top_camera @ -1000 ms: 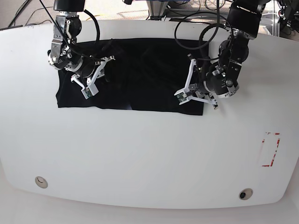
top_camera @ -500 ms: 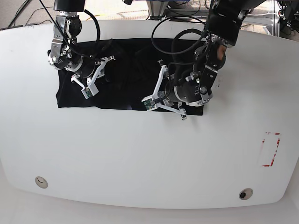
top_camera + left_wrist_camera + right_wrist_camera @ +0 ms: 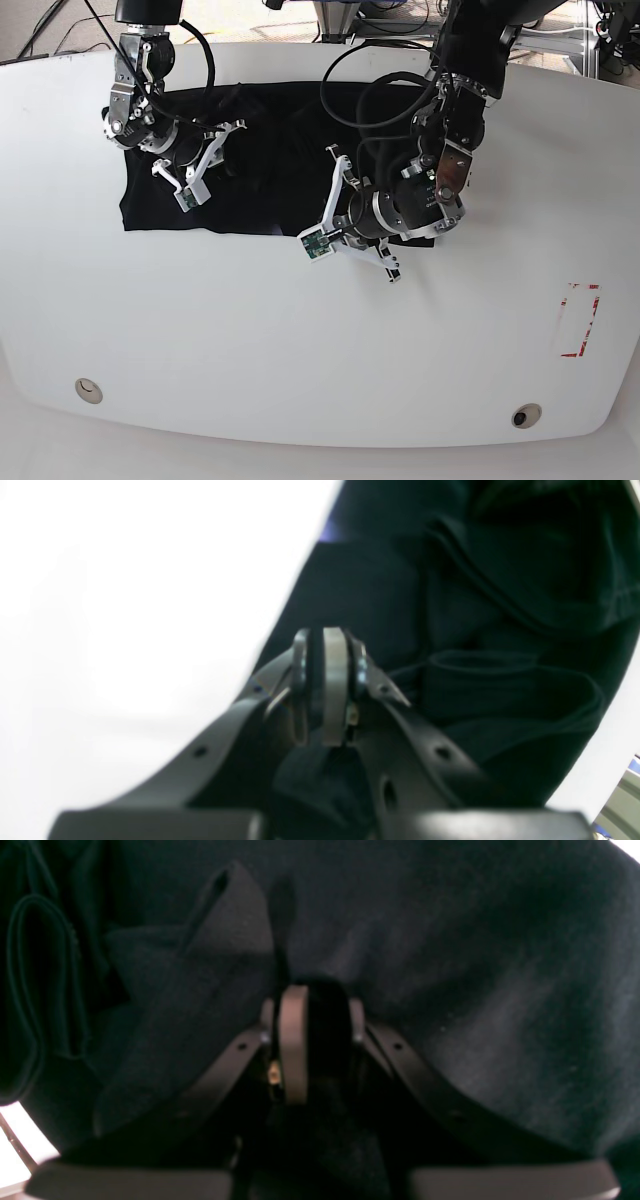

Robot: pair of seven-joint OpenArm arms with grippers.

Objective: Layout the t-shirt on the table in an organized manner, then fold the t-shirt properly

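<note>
The black t-shirt (image 3: 265, 190) lies spread along the far part of the white table (image 3: 300, 340). My left gripper (image 3: 345, 215) is over the shirt's front edge near its middle. In the left wrist view it (image 3: 327, 647) is shut, with no cloth between its fingers, and folds of the shirt (image 3: 500, 630) lie beyond. My right gripper (image 3: 212, 162) is held above the shirt's left part. In the right wrist view it (image 3: 312, 1005) is slightly open and holds nothing.
A red dashed rectangle mark (image 3: 579, 320) is at the table's right. Two small round holes (image 3: 88, 390) (image 3: 525, 415) sit near the front edge. Black cables (image 3: 360, 90) loop over the shirt from the left arm.
My left gripper has moved from the shirt's right edge leftward toward its middle, leaving the cloth where it lay. The right arm has not moved.
</note>
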